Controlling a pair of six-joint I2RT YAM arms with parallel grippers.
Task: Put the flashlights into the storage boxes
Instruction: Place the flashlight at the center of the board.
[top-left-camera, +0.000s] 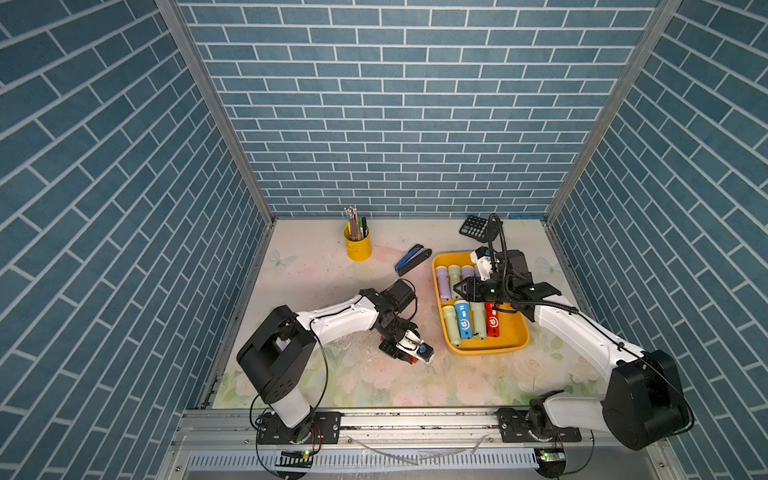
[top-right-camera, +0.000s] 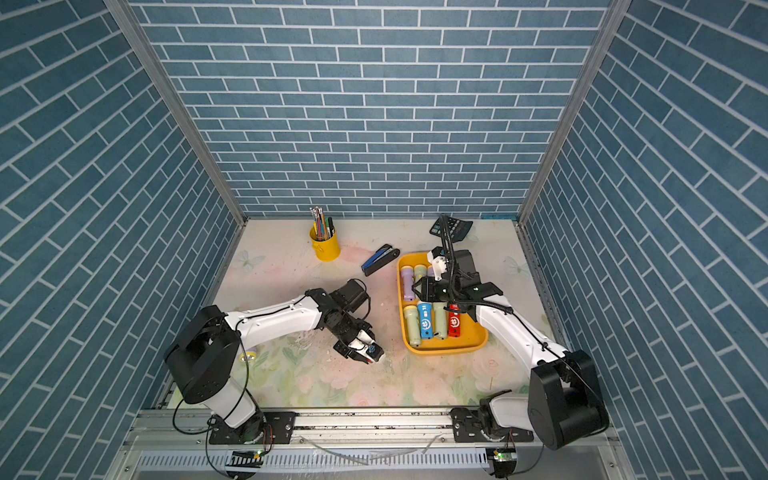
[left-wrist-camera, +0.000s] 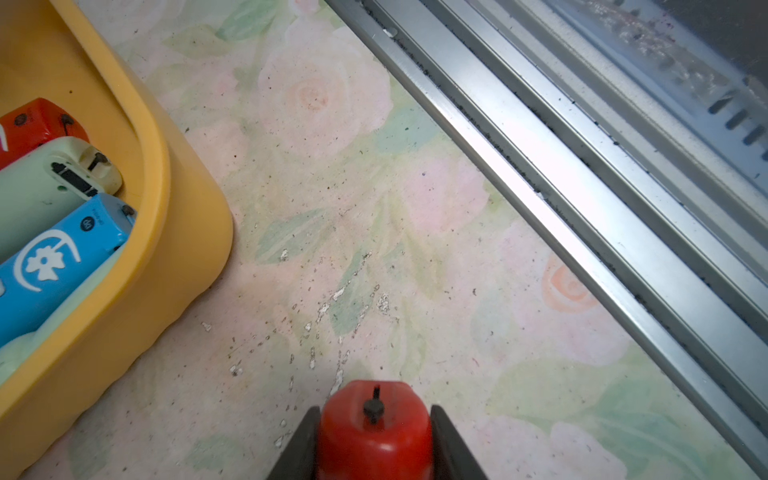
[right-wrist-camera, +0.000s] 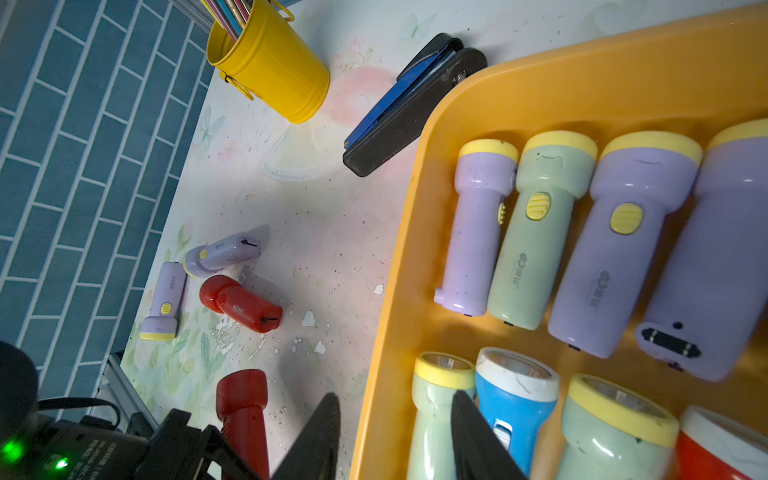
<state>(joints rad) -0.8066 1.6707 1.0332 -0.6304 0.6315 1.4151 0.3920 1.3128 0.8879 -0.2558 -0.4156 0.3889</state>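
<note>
1. Left end effector (top-left-camera: 409, 349): jaws pinching a red flashlight (left-wrist-camera: 374, 428) across its body, long axis across the fingers, tail end leading, low over the bench (top-left-camera: 332, 291)
2. Loose on the bench, at its left side beyond the left arm: lilac flashlight (right-wrist-camera: 164, 303), second lilac flashlight (right-wrist-camera: 220, 255), loose red flashlight (right-wrist-camera: 241, 305), all lying flat
3. Yellow tray (top-left-camera: 484, 352): just beside the held flashlight, to its right and slightly farther; the left arm is the nearer, and the coming move is likely a set-down on the bench, left of the tray
4. Tray contents: eight flashlights in two rows, all lengthwise near to far, heads toward the far wall; near row green, blue flashlight (top-left-camera: 463, 320), green, red; far row lilac, green, lilac, lilac; bare floor along the right side
5. Right end effector (top-left-camera: 456, 288): above the tray between the rows, jaws parted, nothing between them
6. Far: stapler (top-left-camera: 412, 259), pen cup (top-left-camera: 357, 245), calculator (top-left-camera: 473, 227)
</note>
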